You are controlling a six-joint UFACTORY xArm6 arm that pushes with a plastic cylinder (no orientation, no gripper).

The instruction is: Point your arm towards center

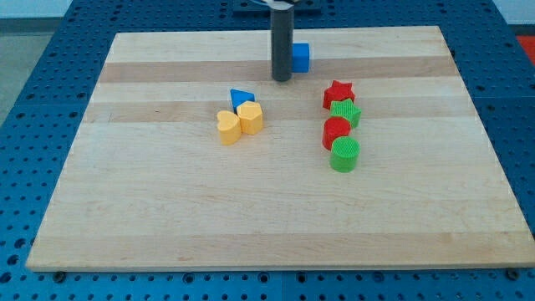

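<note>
Wooden desk [167,217] lies open at centre — my tip [282,79], no claw to judge, beside blue cube [301,57], should slide down between the clusters.

My tip [281,79] beside blue cube [300,57]

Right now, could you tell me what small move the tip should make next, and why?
Probably slide my tip toward the view's bottom, onto the bare wooden board. It sits near the top edge beside the blue cube; the lane between the yellow hexagonal block and the red star looks open.
</note>
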